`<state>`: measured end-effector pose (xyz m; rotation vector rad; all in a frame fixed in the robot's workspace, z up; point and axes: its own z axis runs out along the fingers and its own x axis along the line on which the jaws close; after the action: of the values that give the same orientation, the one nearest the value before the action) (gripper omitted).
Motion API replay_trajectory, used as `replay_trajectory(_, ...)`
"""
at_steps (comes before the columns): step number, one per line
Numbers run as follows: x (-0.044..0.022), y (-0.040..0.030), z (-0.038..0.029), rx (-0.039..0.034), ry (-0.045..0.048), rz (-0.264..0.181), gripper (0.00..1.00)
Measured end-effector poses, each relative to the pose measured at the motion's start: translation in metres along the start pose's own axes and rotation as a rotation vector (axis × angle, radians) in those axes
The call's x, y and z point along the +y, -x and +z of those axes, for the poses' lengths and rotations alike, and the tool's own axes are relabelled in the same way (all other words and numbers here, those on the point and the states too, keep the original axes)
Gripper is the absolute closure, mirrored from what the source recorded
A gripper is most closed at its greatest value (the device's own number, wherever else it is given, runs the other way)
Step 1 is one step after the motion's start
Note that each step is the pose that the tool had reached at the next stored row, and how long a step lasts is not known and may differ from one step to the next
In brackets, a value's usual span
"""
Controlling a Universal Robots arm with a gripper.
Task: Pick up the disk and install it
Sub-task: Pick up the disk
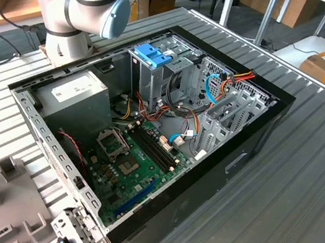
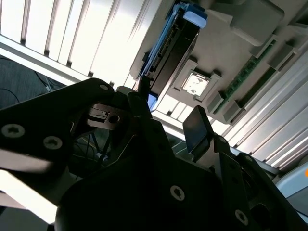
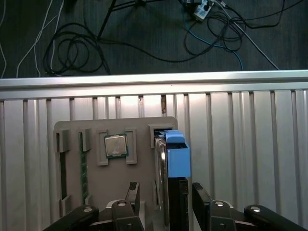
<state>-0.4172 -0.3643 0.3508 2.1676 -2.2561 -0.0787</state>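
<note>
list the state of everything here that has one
grey metal disk in light-blue plastic frame: standing on edge in grey holder slot, ungripped
black gripper: open, straddling disk
black computer case: lying flat, side panel off
square silver processor chip: seated in holder

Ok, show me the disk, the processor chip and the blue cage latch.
disk [image 3: 178,159]: first wrist view, its blue carrier frame.
processor chip [image 3: 115,146]: first wrist view, middle of its lid.
blue cage latch [image 1: 154,55]: exterior view, its top face.
</note>
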Motion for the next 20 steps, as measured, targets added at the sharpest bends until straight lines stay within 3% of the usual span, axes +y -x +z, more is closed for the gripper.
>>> replay_trajectory(20, -0.0003, -0.0003, 0.0103, 0.0, 0.0, 0.0, 0.44)
